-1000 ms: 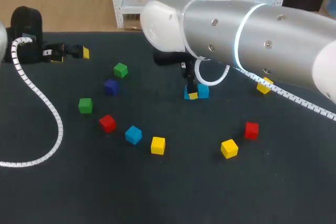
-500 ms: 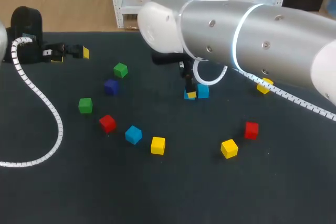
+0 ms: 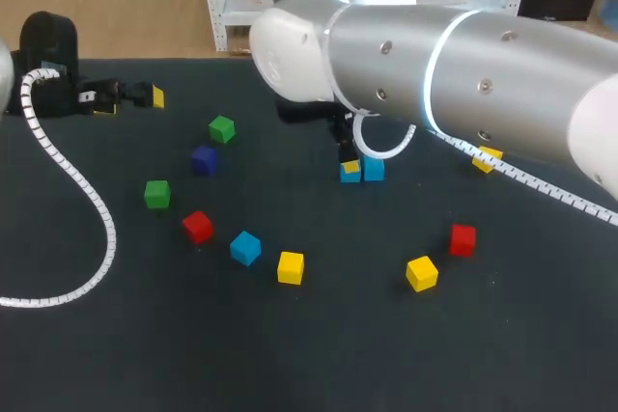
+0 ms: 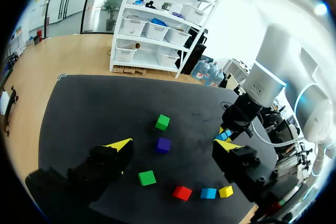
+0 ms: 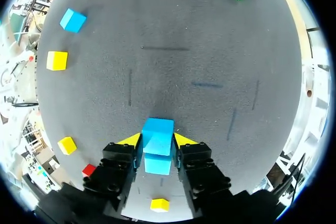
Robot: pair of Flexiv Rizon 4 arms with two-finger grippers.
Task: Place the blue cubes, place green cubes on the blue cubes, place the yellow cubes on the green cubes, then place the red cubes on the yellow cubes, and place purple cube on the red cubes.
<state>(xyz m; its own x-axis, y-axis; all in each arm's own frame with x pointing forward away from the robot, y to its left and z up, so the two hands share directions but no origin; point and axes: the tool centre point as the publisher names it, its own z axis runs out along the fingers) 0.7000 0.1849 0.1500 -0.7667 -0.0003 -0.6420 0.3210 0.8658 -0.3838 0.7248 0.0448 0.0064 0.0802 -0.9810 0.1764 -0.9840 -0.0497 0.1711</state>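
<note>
My right gripper (image 3: 358,168) is down at the mat's middle, shut on a blue cube (image 3: 374,169). In the right wrist view both fingers press the sides of that blue cube (image 5: 157,135), held in the right gripper (image 5: 157,141). A second blue cube (image 3: 245,247) lies front left between a red cube (image 3: 198,227) and a yellow cube (image 3: 291,266). Two green cubes (image 3: 222,128) (image 3: 156,193) and a purple cube (image 3: 204,159) sit further left. My left gripper (image 3: 131,100) rests at the far left, open and empty (image 4: 173,145).
On the right lie a yellow cube (image 3: 421,273), a red cube (image 3: 463,239) and another yellow cube (image 3: 486,156) beside the right arm's cable. A white ribbed hose (image 3: 99,229) curls over the mat's left side.
The right gripper's fingers have come together onto the blue cube, and the right arm has shifted slightly. The left arm has not moved.
</note>
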